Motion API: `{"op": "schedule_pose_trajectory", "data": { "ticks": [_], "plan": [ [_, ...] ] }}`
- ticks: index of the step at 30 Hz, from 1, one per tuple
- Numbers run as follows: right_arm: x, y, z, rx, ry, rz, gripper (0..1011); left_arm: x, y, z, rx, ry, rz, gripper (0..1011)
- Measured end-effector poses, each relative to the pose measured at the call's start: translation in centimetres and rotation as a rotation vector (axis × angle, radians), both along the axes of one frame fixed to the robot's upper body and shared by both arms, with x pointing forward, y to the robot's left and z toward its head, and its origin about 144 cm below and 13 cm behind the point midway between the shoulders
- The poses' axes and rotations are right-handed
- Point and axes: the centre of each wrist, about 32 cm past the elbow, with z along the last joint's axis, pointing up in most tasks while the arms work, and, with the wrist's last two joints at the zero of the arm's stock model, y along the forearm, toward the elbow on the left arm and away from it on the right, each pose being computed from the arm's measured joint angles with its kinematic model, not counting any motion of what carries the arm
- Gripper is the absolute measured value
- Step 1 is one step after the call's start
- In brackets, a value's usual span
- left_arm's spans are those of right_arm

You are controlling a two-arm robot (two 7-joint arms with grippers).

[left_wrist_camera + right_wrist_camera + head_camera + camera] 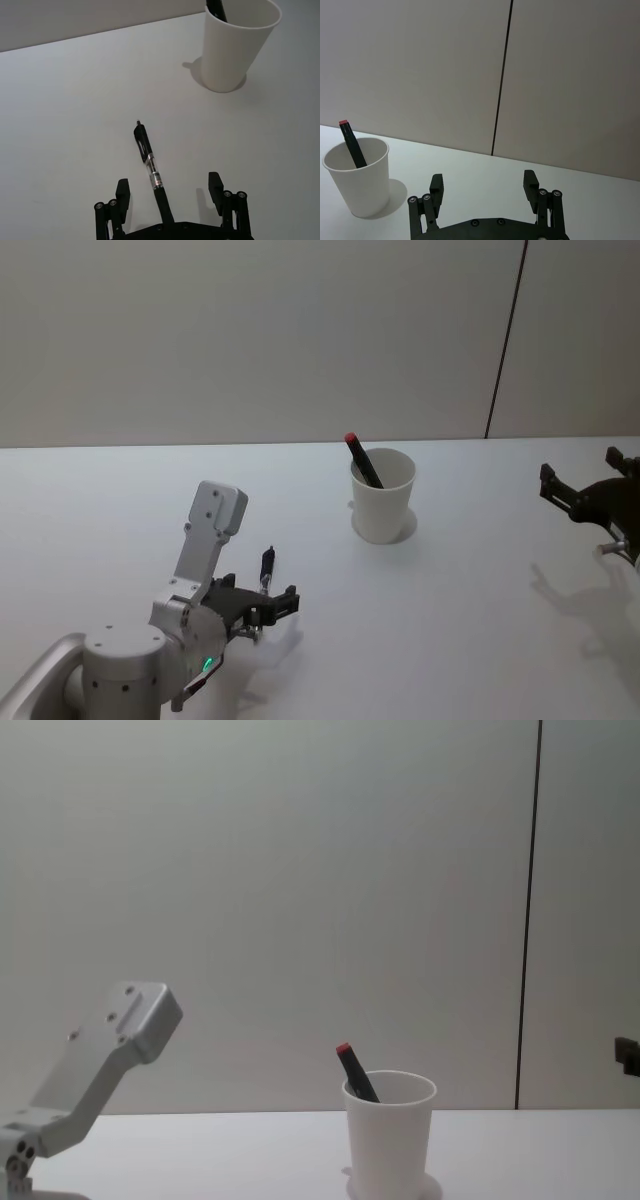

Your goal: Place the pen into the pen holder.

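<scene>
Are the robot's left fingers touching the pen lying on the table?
Apart. In the left wrist view the left gripper has its fingers open either side of the pen, with bare table showing between.

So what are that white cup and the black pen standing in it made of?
The white tapered cup looks like matte paper or thin plastic, judging by its thin wall and rim; I can't tell which. The slim black pen with a red end looks like plastic: an even, smooth black barrel with a separate red tip.
</scene>
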Motion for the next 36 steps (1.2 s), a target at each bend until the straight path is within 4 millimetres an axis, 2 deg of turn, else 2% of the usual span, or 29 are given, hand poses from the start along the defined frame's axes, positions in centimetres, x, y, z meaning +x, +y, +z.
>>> {"op": "schedule_pose_trajectory", "data": {
  "ticks": [36],
  "plan": [
    [0.0, 0.0, 0.0, 0.0, 0.0, 0.0, 1002, 2.2, 0.6, -1.9, 0.042, 0.053, -0.013, 1000]
  ]
}}
